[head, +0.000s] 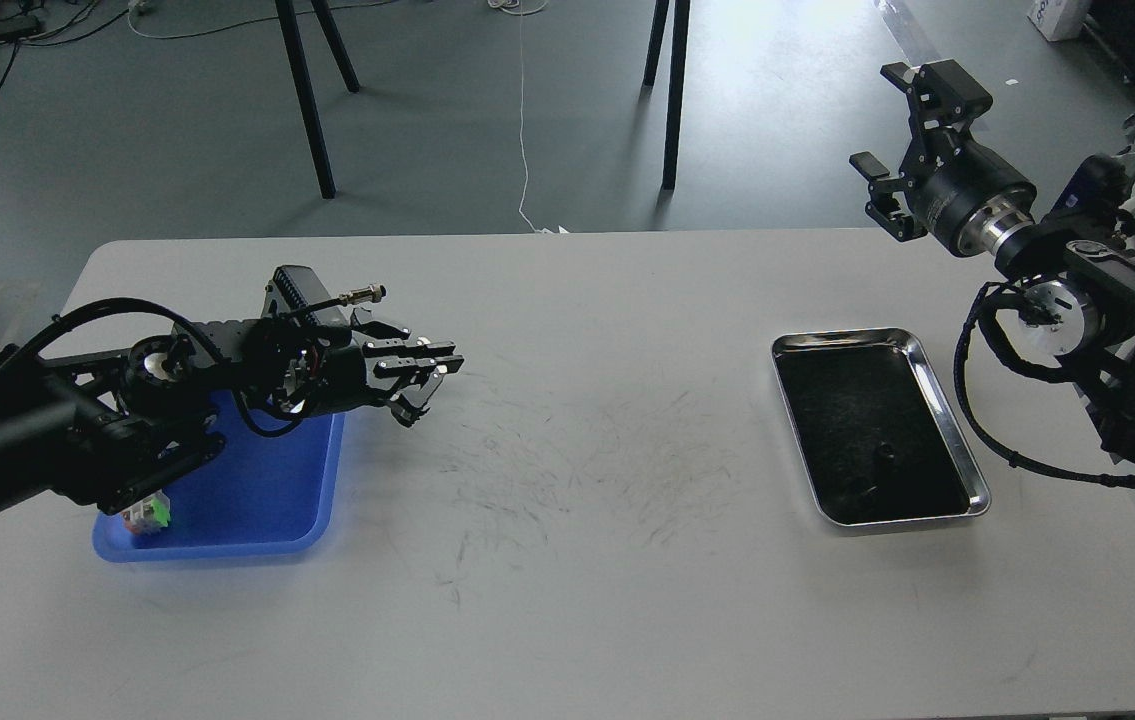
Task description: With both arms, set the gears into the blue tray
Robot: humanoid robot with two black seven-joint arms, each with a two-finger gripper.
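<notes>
The blue tray lies at the table's left, partly covered by my left arm. My left gripper hovers just past the tray's right rim, pointing right. Its dark fingers overlap, so neither a gap nor anything held between them can be made out. Only faint dark marks show on the black bottom of the steel tray at the right. My right gripper is raised beyond the table's far right corner, fingers spread wide and empty.
A small green and pink item sits in the blue tray's near left corner. Black chair legs stand on the floor behind the table. The scuffed white table top spans between the two trays.
</notes>
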